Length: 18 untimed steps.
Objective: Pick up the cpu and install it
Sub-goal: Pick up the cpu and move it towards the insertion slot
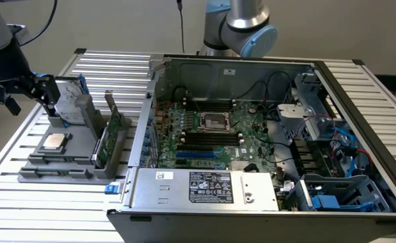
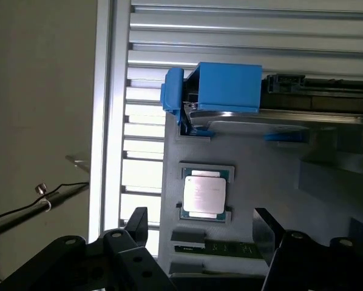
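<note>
The cpu (image 1: 54, 142) is a small square chip with a silvery top. It lies flat in a recess of the grey holder (image 1: 57, 171) at the exterior view's left, outside the computer case. My black gripper (image 1: 47, 100) hangs above the holder's far end, higher than the cpu and not touching it. In the wrist view the cpu (image 2: 204, 195) lies in its recess. My gripper (image 2: 203, 229) is open, with one finger (image 2: 139, 221) on each side and nothing between them. The bare cpu socket (image 1: 217, 121) sits mid-motherboard inside the case.
A silver hard drive with a blue bracket (image 1: 70, 103) stands upright in the holder beside my gripper, seen again as the blue bracket (image 2: 223, 88). A green circuit card (image 1: 114, 132) stands on edge between the cpu and the open computer case (image 1: 184, 188). A slatted metal table (image 1: 42, 212) carries everything.
</note>
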Tool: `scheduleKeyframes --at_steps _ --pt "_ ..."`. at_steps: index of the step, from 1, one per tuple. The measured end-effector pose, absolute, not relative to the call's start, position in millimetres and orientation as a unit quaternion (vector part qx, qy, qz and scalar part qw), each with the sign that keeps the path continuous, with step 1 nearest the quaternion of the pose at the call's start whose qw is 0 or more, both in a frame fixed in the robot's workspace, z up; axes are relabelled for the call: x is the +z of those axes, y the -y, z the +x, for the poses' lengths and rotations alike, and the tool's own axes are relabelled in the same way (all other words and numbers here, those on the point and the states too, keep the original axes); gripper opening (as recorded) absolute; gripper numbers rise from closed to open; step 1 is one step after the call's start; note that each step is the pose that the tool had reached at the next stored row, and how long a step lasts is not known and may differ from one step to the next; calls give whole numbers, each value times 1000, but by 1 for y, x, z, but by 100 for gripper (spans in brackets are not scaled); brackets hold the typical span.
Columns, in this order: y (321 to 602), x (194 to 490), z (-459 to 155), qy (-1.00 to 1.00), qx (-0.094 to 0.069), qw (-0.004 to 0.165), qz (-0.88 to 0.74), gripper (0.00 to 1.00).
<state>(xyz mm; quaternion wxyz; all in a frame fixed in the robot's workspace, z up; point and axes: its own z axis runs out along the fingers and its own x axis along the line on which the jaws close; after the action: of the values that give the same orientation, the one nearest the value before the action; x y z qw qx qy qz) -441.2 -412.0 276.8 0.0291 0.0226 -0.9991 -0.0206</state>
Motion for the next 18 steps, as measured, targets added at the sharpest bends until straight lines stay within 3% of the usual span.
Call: scheduleKeyframes --at_steps 18 --pt "415 247 -434 999 -21 29 23 79"
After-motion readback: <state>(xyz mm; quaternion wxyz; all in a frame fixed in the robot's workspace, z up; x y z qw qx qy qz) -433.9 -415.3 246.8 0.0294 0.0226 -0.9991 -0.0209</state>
